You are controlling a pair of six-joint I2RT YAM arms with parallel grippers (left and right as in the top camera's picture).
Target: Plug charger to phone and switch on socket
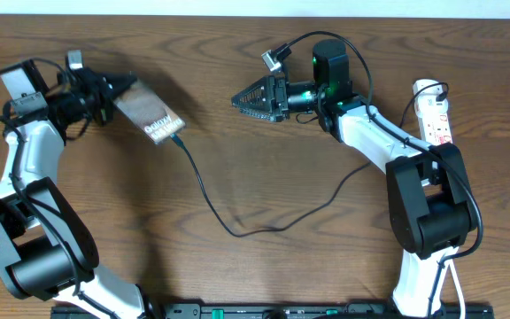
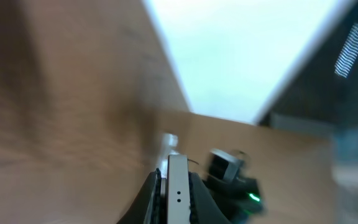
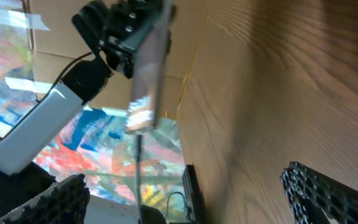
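Looking down from overhead, we see the left gripper (image 1: 113, 96) clamped on the upper end of the phone (image 1: 153, 117), near the far left corner of the table (image 1: 264, 35). The phone's brown back faces up with its white lettering, and the slab slants toward the table's middle. The charger (image 1: 228, 226) meets the phone's lower end. From there its thin black cable runs toward the near edge, curves across the middle of the wood and climbs toward the right arm (image 1: 423, 195). The right gripper (image 1: 248, 99) hovers over the far middle of the table, pointing at the phone but well apart from it, and we see nothing in it. The socket (image 1: 434, 111) lies along the right edge, its rounded end toward the far edge, partly hidden by the right arm.

From the left wrist the picture is blurred. We make out the phone (image 2: 178, 186) edge-on, a pale strip pinched between the dark fingers (image 2: 151, 199). Beyond it the right arm (image 2: 235, 180) shows as a dark shape with a green light (image 2: 250, 198).

From the right wrist, that claw's own fingers (image 3: 48, 199) stand wide apart at the bottom corners, with nothing between them. Ahead, the left gripper (image 3: 126, 28) grips the top of the phone (image 3: 148, 81), seen nearly edge-on and clear of the wood. The charger (image 3: 138, 186) hangs straight from its lower end.
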